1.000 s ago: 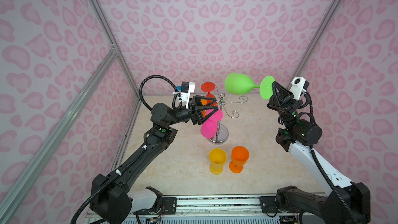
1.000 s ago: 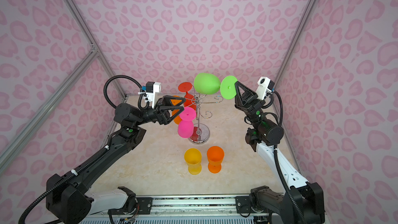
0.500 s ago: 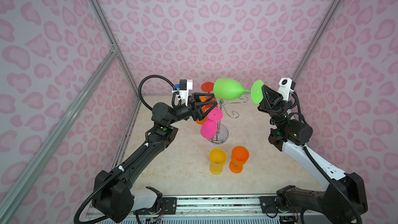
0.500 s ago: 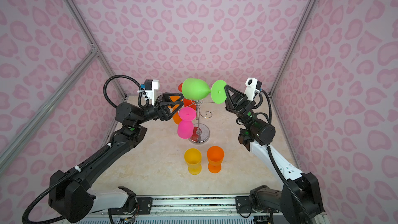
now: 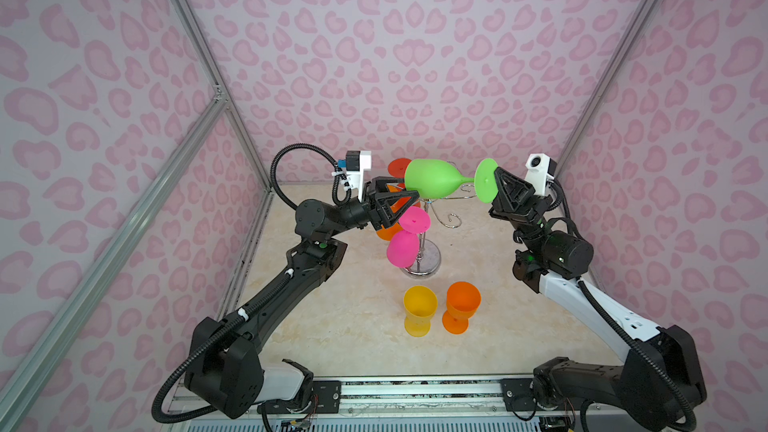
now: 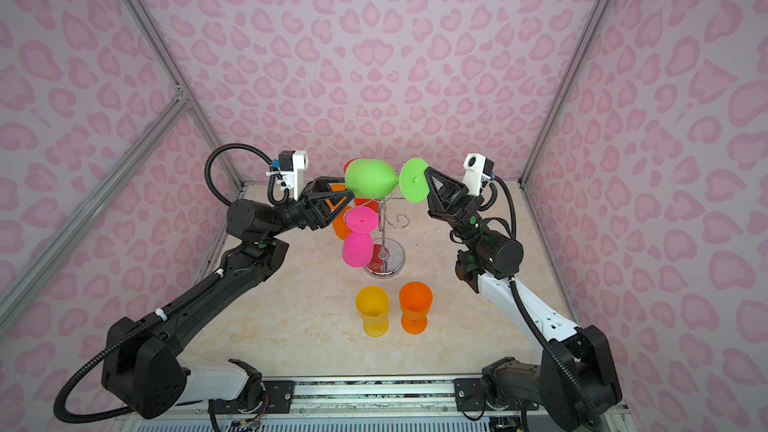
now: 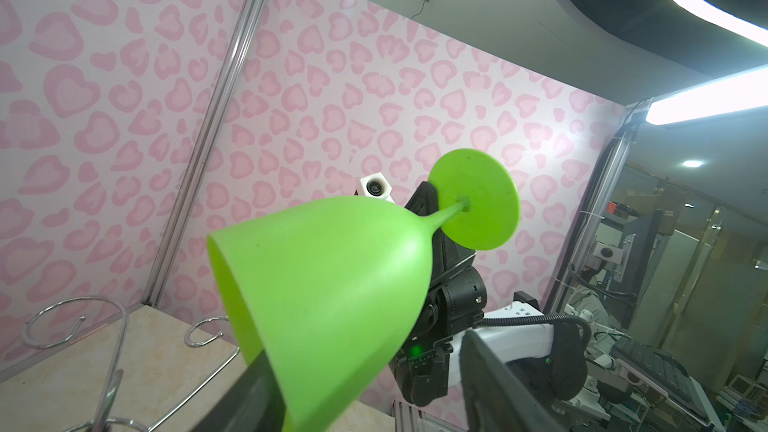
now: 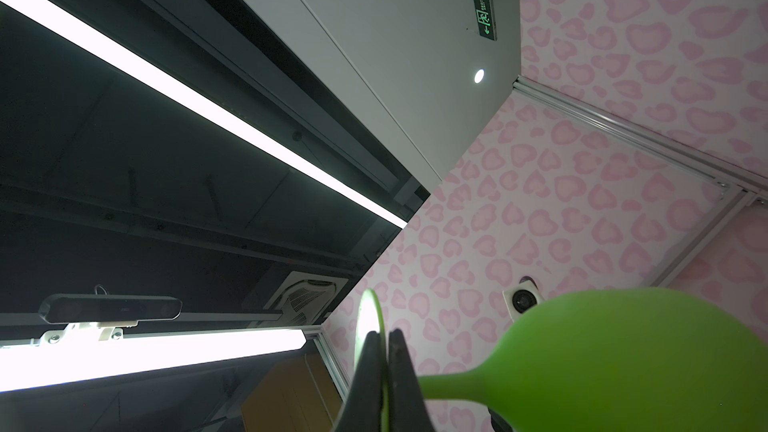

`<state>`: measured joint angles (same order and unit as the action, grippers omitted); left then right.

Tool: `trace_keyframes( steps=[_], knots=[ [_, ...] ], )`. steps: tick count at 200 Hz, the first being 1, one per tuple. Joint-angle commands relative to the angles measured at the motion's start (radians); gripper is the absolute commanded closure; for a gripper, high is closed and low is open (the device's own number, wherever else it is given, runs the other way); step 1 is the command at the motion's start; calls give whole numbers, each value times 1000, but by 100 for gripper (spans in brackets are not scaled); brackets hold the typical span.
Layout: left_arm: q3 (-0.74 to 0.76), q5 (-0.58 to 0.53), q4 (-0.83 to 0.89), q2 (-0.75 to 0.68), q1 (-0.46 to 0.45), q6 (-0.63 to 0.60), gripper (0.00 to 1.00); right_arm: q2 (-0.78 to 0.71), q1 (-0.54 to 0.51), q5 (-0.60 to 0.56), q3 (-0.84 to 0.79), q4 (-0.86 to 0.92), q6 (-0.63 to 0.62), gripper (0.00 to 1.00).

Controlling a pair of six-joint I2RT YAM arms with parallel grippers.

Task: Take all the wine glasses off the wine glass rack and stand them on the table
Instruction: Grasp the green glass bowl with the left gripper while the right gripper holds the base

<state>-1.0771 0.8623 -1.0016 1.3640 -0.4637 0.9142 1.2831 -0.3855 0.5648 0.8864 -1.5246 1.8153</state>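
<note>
While aloft, one green wine glass [image 5: 432,180]

Looks down from high in front in both top views, upward from close by at each wrist, all sharing the green wine glass [image 5: 432,182].

Marble-look tabletop [image 5: 332,326] bears the wine glass rack [image 5: 430,261], yellow cup [image 5: 419,313] and orange cup [image 5: 461,309].

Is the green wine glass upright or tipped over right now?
Tipped on its side. The green wine glass hangs in the air with its stem level, its foot pinched by the right gripper.
</note>
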Motion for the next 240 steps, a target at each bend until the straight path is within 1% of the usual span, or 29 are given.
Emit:
trace_keyframes(
  steps=[1,48,57,59,61,76,108,117,137,158,185,219,240],
  knots=[
    [-6,20,-81,4,1,27,45,12,-1,-5,-5,-34,10,100],
    [-3,36,-87,-5,1,35,62,29,-1,-6,3,-35,12,100],
    [-1,37,-88,-7,2,34,63,32,-1,-6,4,-35,12,100],
    [-2,37,-88,-8,1,35,66,32,-1,-5,5,-35,12,100],
    [-1,37,-88,-8,1,36,67,33,-1,-6,6,-34,11,100],
    [2,38,-92,-11,0,38,72,36,-1,-9,4,-34,12,100],
    [5,40,-100,-12,1,45,78,39,0,-14,-3,-34,11,89],
    [5,40,-101,-15,1,47,81,42,1,-13,-3,-34,10,85],
    [3,43,-118,-18,1,70,87,44,6,-11,-5,-34,11,82],
    [3,45,-130,-30,1,86,92,43,12,-13,-12,-34,12,74],
    [10,47,-135,-56,0,93,95,48,27,-17,-20,-35,12,62],
    [31,50,-124,-102,0,86,97,50,55,-19,-36,-35,16,52],
    [47,52,-90,-144,1,55,97,39,91,-18,-54,-35,16,48]
  ],
)
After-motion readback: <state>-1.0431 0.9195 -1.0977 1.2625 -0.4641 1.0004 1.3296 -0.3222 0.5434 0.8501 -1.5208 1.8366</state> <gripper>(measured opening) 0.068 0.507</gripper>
